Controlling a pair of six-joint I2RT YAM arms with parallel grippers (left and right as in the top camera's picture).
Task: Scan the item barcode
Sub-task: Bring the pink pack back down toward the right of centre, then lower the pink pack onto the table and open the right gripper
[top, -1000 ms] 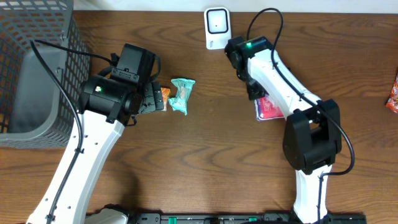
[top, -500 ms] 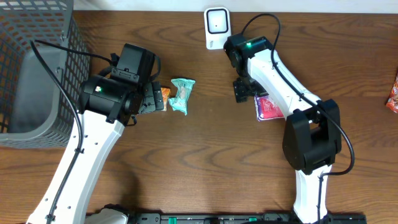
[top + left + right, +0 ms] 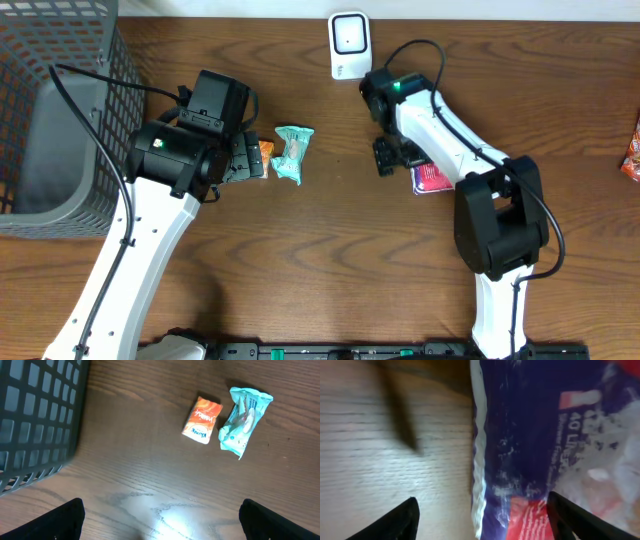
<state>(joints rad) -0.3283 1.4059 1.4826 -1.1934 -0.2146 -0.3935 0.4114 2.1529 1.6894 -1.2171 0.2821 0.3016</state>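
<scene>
Overhead view of a dark wooden bench [image 3: 330, 260] with two white and black robot arms reaching in from the bottom edge.

At centre right, a blue and red packet [image 3: 436, 178], flat on the bench and partly hidden under the right arm. Just left of the packet's visible part, the right claw [image 3: 388, 157], pointing down. In the right wrist view, the same packet filling the middle and right of the frame, with white lettering only partly readable. One dark fingertip [image 3: 395, 520] at lower left over bare wood, the other at lower right over the packet. Claw spread wide, gripping nothing, with the packet's left edge between the two tips.

At top centre, a white barcode scanner [image 3: 348, 42] with a dark window, upright near the back edge of the bench and well apart from the packet.

At centre left, the left claw [image 3: 160, 524], wide open and empty, both fingertips [image 3: 60, 522] at the lower corners of the left wrist view. Above the tips in that view, a small orange packet [image 3: 202, 420] and a crumpled teal wrapper [image 3: 245, 420] side by side, close but not touching. At upper left, a grey plastic basket [image 3: 60, 60].

At the far right edge of the overhead view, an orange-red snack bag [image 3: 632, 150], cut off by the frame.
</scene>
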